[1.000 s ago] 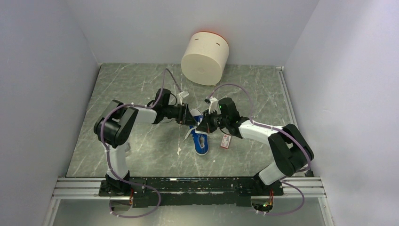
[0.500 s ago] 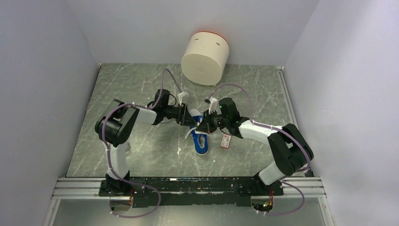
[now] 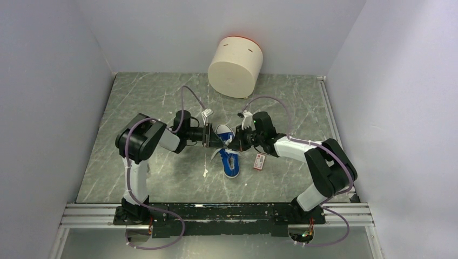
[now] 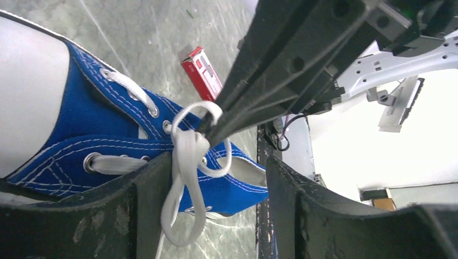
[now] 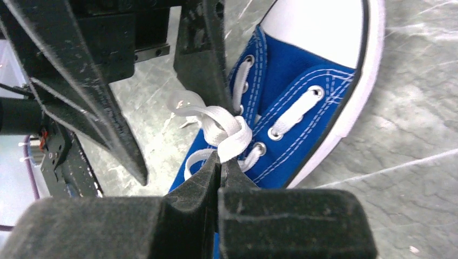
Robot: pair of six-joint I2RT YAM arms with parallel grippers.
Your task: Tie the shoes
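The small blue sneaker (image 3: 231, 162) lies mid-table, toe cap away from the arm bases. Its white laces (image 4: 186, 156) are bunched into a knot with a loop over the eyelets. My right gripper (image 5: 220, 159) is shut on the lace just below the knot (image 5: 227, 129); in the top view it (image 3: 233, 145) comes in from the shoe's right. My left gripper (image 4: 216, 216) is open at the shoe's left side (image 3: 220, 139). The lace loop hangs between its fingers, against the left finger (image 4: 151, 205). The shoe also shows in the left wrist view (image 4: 108, 113) and the right wrist view (image 5: 302, 81).
A small red-and-white packet (image 3: 260, 161) lies right of the shoe, under the right arm; it also shows in the left wrist view (image 4: 202, 73). A large cream cylinder (image 3: 235, 66) stands at the back wall. Grey walls enclose the marbled table (image 3: 162, 102).
My left arm has shifted slightly, but its gripper has stayed close to the shoe and the right gripper's tips. The right gripper has stayed put on the lace.
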